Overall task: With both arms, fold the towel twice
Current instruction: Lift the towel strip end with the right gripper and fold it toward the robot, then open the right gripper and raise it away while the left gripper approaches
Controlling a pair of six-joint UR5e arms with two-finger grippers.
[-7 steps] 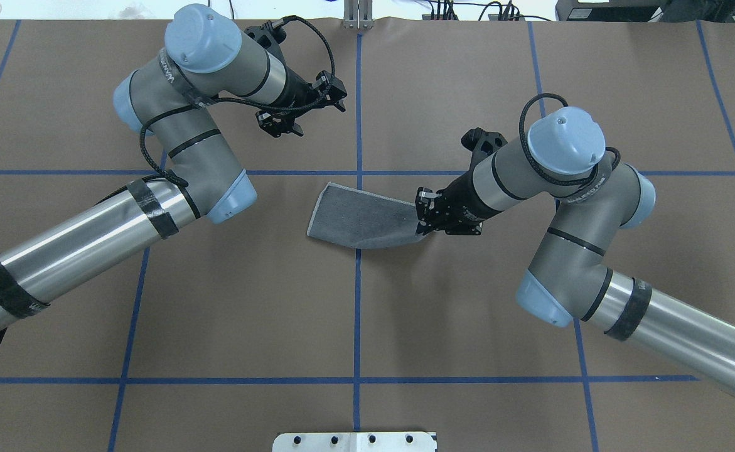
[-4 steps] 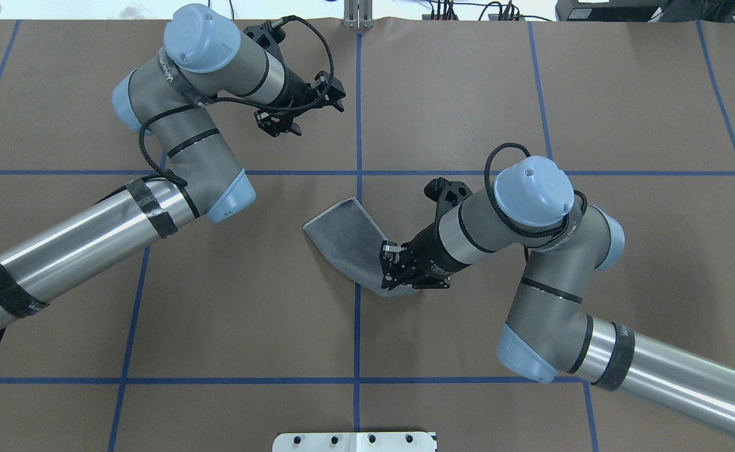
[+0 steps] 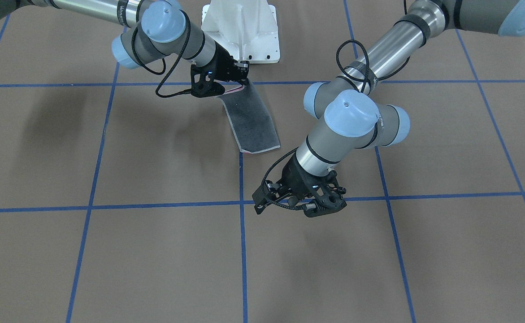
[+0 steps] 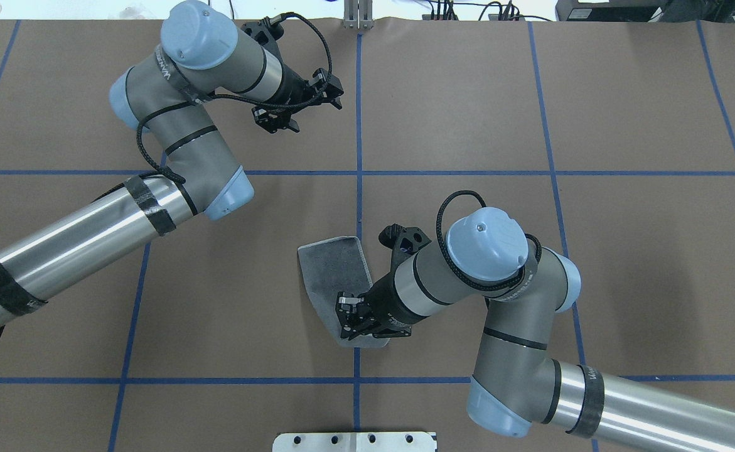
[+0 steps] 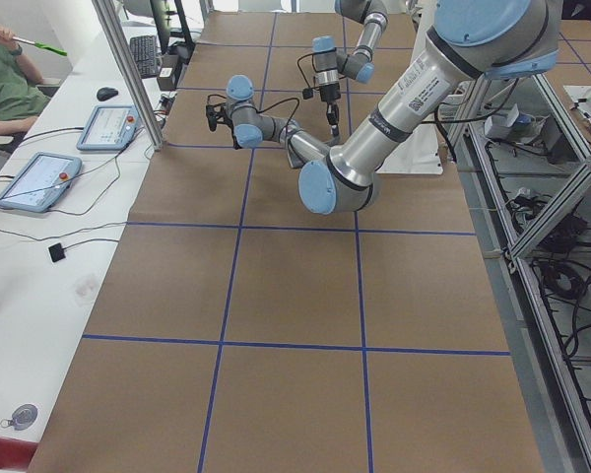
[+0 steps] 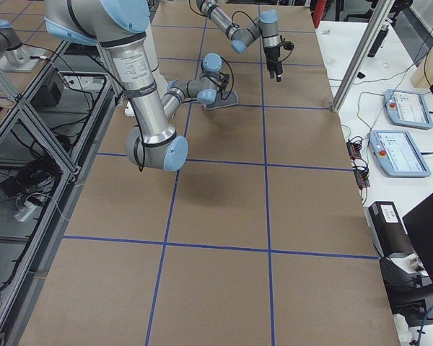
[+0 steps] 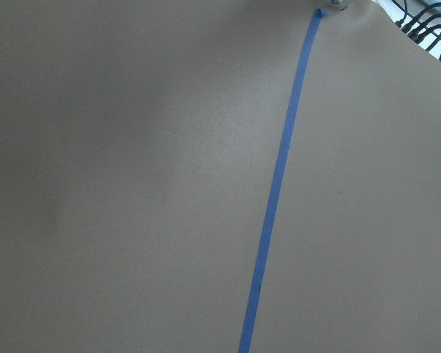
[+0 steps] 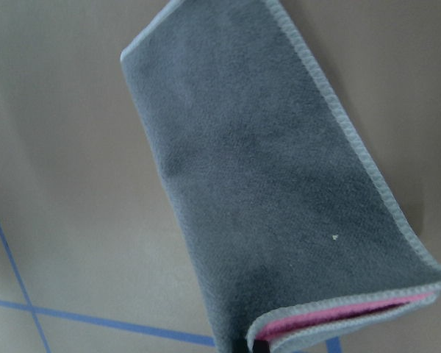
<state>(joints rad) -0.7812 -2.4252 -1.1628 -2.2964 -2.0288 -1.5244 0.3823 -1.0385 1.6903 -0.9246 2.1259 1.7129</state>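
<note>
Both arms [image 4: 198,144] elbow-bent — right end effector [image 4: 347,317] clamps towel [image 4: 332,269].

i count one towel [image 4: 332,270]; two arms, my left arm [image 4: 91,226] and right arm [image 4: 624,408]; two claws, left gripper [image 4: 277,123] and right gripper [image 4: 349,320]; one white base [image 4: 354,441] at 6 o'clock; two tablets [image 6: 408,108] at 12 o'clock; one person [image 5: 5,84].

Towel [image 4: 332,270] grey, pink inside, pale hem; table [image 4: 216,301] brown, blue grid lines [image 4: 358,125]
</note>
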